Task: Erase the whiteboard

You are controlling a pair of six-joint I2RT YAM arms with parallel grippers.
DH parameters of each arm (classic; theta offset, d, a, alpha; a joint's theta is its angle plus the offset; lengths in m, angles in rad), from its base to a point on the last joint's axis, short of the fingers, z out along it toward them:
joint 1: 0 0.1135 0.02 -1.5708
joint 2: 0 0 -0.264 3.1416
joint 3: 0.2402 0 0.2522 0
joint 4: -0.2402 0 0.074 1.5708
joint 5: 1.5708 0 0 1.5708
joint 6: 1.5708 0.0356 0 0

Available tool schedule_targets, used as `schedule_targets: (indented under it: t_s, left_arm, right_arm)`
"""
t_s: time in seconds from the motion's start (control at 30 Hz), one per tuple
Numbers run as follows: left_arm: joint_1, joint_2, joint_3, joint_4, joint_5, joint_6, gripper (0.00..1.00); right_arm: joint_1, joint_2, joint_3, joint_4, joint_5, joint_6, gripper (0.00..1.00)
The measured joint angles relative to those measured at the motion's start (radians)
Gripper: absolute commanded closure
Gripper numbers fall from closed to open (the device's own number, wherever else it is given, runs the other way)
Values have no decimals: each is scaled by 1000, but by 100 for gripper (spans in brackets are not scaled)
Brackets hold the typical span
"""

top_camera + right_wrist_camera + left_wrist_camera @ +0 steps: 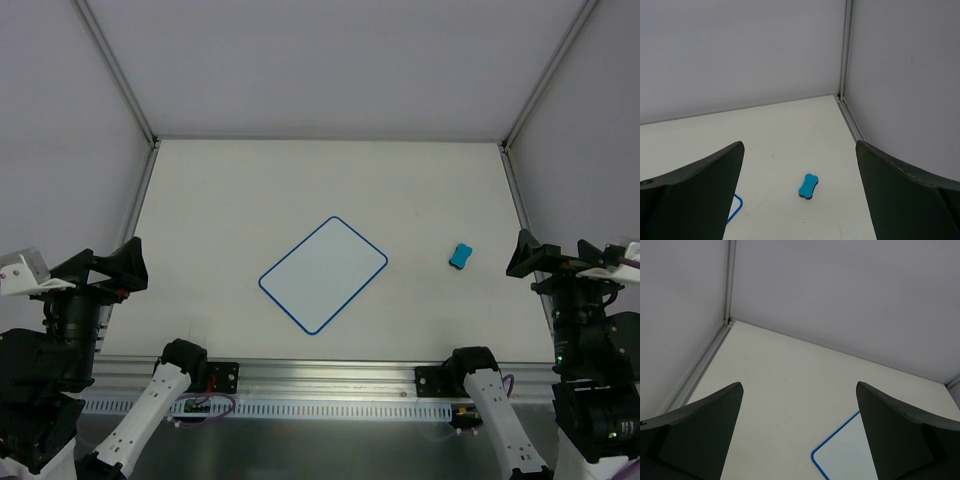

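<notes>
The whiteboard [323, 273] lies flat and turned diagonally in the middle of the table, white with a thin blue border and no marks showing. One corner of it shows in the left wrist view [845, 457] and its edge in the right wrist view [738, 204]. A small blue bone-shaped eraser [460, 256] lies to its right, also in the right wrist view [808, 186]. My left gripper [135, 266] is open and empty at the table's left edge [799, 385]. My right gripper [518, 254] is open and empty at the right edge, close to the eraser [799, 144].
White walls enclose the table on three sides, with aluminium posts in the back corners [155, 138] [503, 142]. A metal rail [330, 375] with both arm bases runs along the near edge.
</notes>
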Motion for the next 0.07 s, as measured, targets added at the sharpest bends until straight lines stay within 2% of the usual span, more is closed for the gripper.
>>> schedule_targets:
  t_s: [0.07]
  left_arm:
    - [0,0,-1,0,0,0,1]
  right_arm:
    - [3,0,-2,1,3,-3,1]
